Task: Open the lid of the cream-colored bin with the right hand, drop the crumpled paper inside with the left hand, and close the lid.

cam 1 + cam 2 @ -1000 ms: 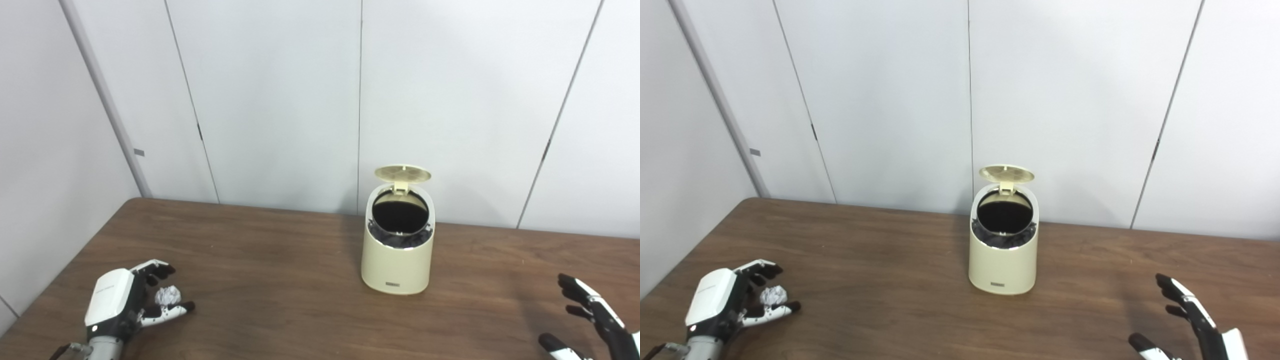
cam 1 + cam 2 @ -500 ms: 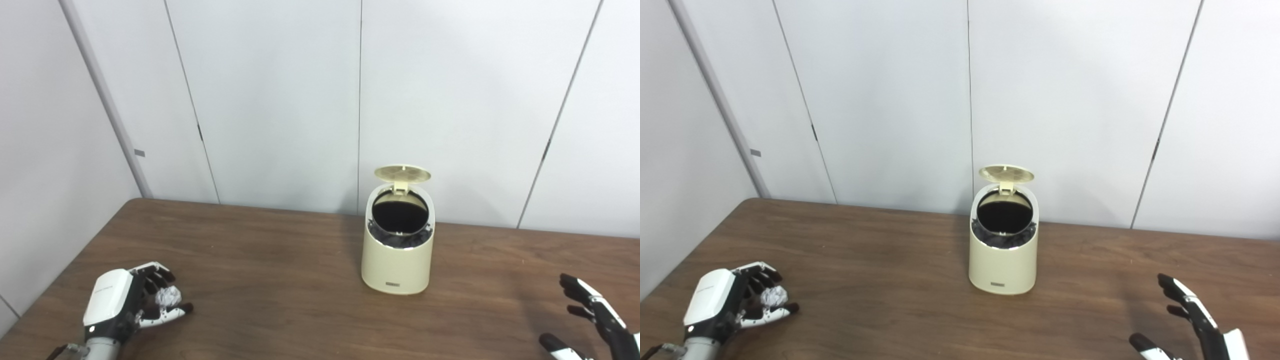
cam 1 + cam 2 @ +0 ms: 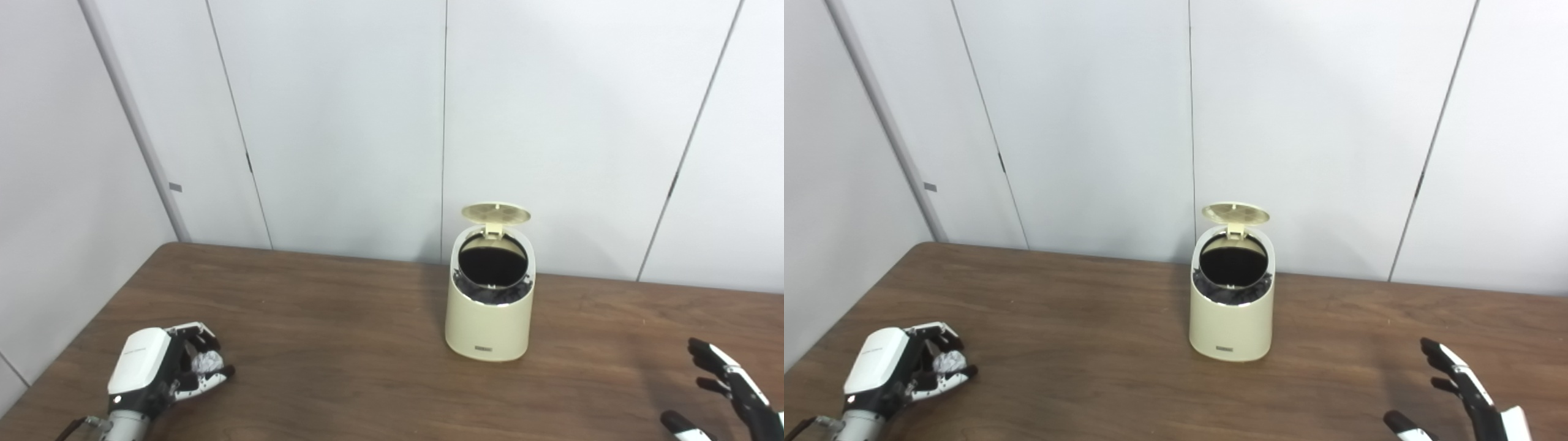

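White wall panels (image 3: 343, 122) with dark vertical seams close the far side of the room, meeting a brown wood-grain table (image 3: 343, 343) that fills the lower half of both views. Item one: cream-colored bin (image 3: 488, 318), upright, standing a little right of the table's centre and near its far edge; a small dark label shows low on the front wall. Item two: lid (image 3: 495, 214), raised and tipped back at the bin's 12 o'clock on its hinge, leaving the dark, black-lined mouth exposed. Item three: left hand (image 3: 160, 369), white back and black fingers, low over the table at the bin's 8 o'clock, well apart from it; fingers curled closely around the crumpled paper (image 3: 205, 362), a small white ball showing between fingertips and thumb. The paper still rests on the wood, not yet lifted clear. Item four: right hand (image 3: 1461, 398), at the bin's 4 o'clock near the lower right corner, partly cut by the frame edge; fingers spread and extended, thumb apart, nothing held, touching neither bin nor lid.
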Tool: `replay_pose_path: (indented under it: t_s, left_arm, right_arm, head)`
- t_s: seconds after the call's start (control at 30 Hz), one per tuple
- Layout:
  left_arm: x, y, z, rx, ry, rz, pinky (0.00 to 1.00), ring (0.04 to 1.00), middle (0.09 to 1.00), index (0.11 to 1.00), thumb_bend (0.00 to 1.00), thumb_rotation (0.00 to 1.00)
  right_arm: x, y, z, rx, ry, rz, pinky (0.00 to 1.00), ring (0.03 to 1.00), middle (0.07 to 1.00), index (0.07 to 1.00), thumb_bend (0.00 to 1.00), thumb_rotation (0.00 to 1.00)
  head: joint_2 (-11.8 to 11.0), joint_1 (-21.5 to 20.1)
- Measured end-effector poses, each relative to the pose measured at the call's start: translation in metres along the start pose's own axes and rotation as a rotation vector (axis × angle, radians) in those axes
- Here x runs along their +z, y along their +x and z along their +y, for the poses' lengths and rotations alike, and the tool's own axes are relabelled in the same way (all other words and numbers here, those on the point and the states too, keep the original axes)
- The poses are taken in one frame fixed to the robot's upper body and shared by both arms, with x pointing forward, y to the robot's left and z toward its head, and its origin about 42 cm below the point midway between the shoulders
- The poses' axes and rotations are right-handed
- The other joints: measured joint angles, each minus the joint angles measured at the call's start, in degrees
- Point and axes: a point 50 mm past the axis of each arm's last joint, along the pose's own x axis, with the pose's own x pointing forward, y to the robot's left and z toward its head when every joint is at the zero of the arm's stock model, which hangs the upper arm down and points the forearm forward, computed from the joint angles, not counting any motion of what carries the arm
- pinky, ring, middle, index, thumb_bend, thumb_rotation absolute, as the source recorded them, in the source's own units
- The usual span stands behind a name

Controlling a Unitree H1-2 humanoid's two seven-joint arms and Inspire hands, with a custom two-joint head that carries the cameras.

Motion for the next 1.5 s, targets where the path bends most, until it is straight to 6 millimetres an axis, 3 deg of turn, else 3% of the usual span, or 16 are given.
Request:
replay_pose_path:
  t_s: [0.5,0.73,0.9,1.13,1.33,1.5]
  left_arm:
    - [0.001,-0.001,0.0,0.018,0.006,-0.03,0.23,0.261,0.468,0.479,0.52,0.0]
    - [0.01,-0.003,0.006,0.027,0.002,-0.063,0.21,0.244,0.462,0.484,0.52,0.0]
    - [0.031,-0.016,0.006,0.017,-0.016,-0.11,0.2,0.233,0.453,0.49,0.52,0.0]
    - [0.071,-0.017,0.004,0.025,-0.069,-0.18,0.18,0.212,0.445,0.491,0.52,0.0]
    - [0.103,-0.013,-0.006,0.005,-0.102,-0.242,0.19,0.231,0.448,0.496,0.52,0.0]
    - [0.117,-0.001,-0.008,0.018,-0.116,-0.302,0.19,0.229,0.448,0.498,0.52,0.0]
  right_arm:
    - [0.003,0.0,0.001,0.0,-0.006,-0.005,0.73,0.827,0.84,0.827,0.78,0.72]
    - [0.005,0.001,0.008,0.003,-0.005,-0.012,0.73,0.832,0.846,0.835,0.73,0.7]
    - [0.007,0.002,0.014,0.005,-0.002,-0.016,0.74,0.835,0.849,0.842,0.69,0.68]
    - [0.009,0.002,0.019,0.005,0.003,-0.018,0.76,0.847,0.856,0.845,0.7,0.68]
    - [0.009,0.002,0.02,0.003,0.002,-0.018,0.77,0.855,0.866,0.853,0.7,0.67]
    - [0.008,0.002,0.021,-0.002,0.002,-0.017,0.78,0.858,0.869,0.855,0.69,0.66]
  head:
    - [-0.6,-1.3]
    - [-1.0,-2.7]
    - [-1.1,-3.3]
    - [-1.2,-3.6]
    - [-1.5,-4.0]
    - [-1.7,-4.1]
